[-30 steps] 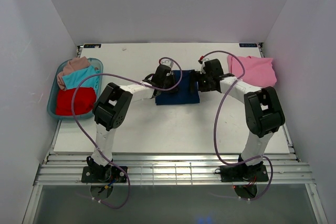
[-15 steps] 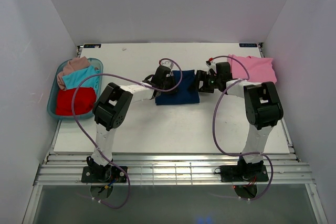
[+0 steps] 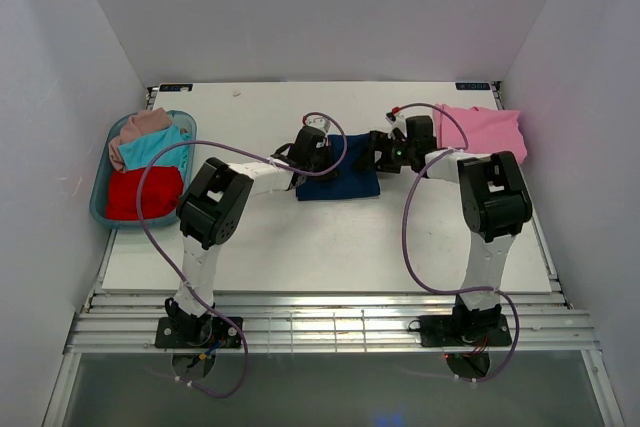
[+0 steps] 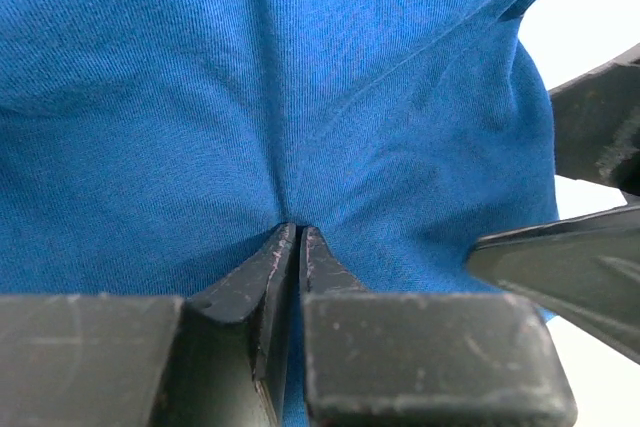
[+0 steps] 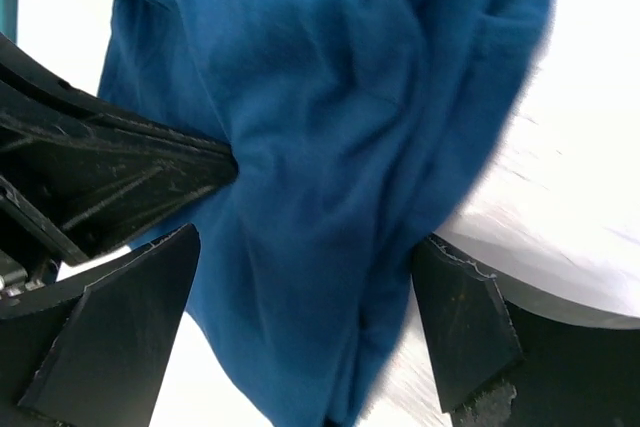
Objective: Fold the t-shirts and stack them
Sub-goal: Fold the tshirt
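Observation:
The navy t-shirt lies folded in a small rectangle at the middle of the table, its print hidden. My left gripper sits at its left edge, jaws shut and pinching a fold of the blue cloth. My right gripper is at the shirt's right edge, open, its fingers straddling the bunched blue cloth. The pink t-shirt lies folded at the back right. Red, teal and dusty-pink shirts lie in the tub.
A teal tub stands at the table's left edge. White walls close in the table on three sides. Purple cables loop above both arms. My right gripper's finger shows in the left wrist view.
My right gripper has turned at the navy shirt's right edge, its fingers shifting slightly left. The left gripper has stayed put.

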Controlling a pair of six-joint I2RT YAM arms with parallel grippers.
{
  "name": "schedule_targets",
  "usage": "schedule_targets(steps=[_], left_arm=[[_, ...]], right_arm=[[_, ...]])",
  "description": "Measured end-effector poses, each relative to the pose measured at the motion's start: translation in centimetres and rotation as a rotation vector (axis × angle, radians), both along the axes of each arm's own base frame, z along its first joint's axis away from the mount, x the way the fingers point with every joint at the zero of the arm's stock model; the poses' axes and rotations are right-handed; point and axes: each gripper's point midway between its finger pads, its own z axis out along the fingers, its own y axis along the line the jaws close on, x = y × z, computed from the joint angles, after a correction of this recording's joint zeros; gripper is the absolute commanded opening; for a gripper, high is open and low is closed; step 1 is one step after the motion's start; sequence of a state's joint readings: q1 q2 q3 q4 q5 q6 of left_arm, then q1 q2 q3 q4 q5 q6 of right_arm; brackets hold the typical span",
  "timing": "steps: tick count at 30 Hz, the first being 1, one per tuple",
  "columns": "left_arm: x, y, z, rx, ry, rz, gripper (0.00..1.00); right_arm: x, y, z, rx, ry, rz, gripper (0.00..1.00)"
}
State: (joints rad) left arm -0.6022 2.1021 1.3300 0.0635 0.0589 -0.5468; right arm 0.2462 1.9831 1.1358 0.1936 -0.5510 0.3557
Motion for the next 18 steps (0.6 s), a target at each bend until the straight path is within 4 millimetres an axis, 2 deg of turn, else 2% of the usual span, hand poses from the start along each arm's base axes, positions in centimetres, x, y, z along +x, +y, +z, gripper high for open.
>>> schedule_targets(steps=[4, 6, 7, 8, 10, 11, 13, 14, 18], left_arm=[[0.0, 0.0, 0.0, 0.0, 0.0, 0.001, 0.17], [0.0, 0.1, -0.1, 0.001, -0.002, 0.003, 0.17], [0.0, 0.1, -0.1, 0.002, -0.003, 0.005, 0.17], [0.0, 0.2, -0.1, 0.002, -0.003, 0.006, 0.17], [0.0, 0.2, -0.1, 0.003, -0.004, 0.007, 0.17], [0.0, 0.2, -0.1, 0.003, -0.004, 0.007, 0.17], [0.0, 0.2, -0.1, 0.003, -0.005, 0.008, 0.17], [0.0, 0.2, -0.1, 0.002, -0.006, 0.008, 0.17], [0.0, 0.2, -0.1, 0.002, -0.007, 0.009, 0.16]], right_arm=[[0.3, 1.5, 0.1, -0.001, -0.013, 0.027, 0.95], [0.4, 2.4, 0.1, -0.003, -0.02, 0.039, 1.0], [0.5, 2.7, 0.2, -0.005, -0.025, 0.043, 0.95], [0.6, 3.0, 0.2, -0.01, -0.031, 0.047, 0.83], [0.6, 3.3, -0.2, -0.025, -0.031, 0.045, 0.7], [0.7, 3.2, -0.4, -0.035, -0.032, 0.041, 0.6], [0.8, 3.0, -0.9, -0.059, -0.028, 0.031, 0.46], [0.9, 2.8, -1.2, -0.07, -0.024, 0.026, 0.34], [0.8, 2.3, -2.0, -0.115, 0.0, 0.008, 0.15]])
